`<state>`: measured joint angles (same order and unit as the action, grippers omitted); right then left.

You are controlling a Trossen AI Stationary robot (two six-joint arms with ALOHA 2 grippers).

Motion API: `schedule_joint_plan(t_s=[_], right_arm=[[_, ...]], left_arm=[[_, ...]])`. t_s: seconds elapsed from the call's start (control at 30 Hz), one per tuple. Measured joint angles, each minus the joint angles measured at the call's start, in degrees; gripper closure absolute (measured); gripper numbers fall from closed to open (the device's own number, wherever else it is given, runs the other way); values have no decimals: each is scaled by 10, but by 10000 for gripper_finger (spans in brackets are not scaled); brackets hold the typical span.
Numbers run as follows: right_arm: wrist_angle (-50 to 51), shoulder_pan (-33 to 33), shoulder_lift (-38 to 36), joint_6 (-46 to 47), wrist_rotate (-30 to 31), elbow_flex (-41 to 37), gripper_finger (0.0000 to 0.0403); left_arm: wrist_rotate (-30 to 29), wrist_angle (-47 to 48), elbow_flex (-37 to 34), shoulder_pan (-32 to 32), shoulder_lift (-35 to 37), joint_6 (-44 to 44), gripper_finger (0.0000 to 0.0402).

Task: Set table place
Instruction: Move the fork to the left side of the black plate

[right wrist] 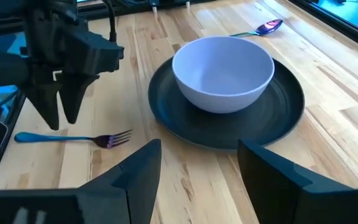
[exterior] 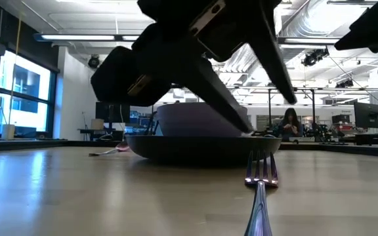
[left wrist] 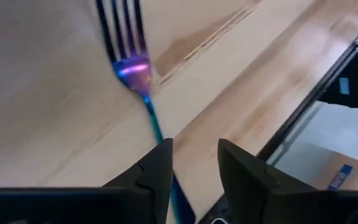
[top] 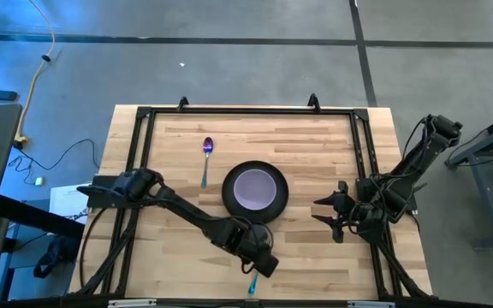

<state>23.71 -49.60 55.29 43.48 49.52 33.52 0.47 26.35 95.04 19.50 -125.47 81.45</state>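
The dark grey plate sits mid-table with the lavender bowl standing in it. The purple-headed, blue-handled spoon lies flat to the plate's left. The teal-handled fork lies flat near the table's near edge, tines toward the plate. My left gripper is closing, pointing down just above the fork's handle; in its wrist view the handle runs under one finger. My right gripper is open, hovering right of the plate.
A thin black frame borders the light wooden table. Bare wood lies on the plate's far side and between the plate and my right gripper. The fork's handle end reaches close to the near edge. A person sits far behind the table.
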Motion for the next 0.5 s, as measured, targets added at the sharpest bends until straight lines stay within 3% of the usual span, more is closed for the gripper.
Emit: schedule_joint_plan(t_s=[0.5], right_arm=[[7, 0, 0, 0, 0, 0, 199]], left_arm=[[2, 3, 0, 0, -2, 9, 297]])
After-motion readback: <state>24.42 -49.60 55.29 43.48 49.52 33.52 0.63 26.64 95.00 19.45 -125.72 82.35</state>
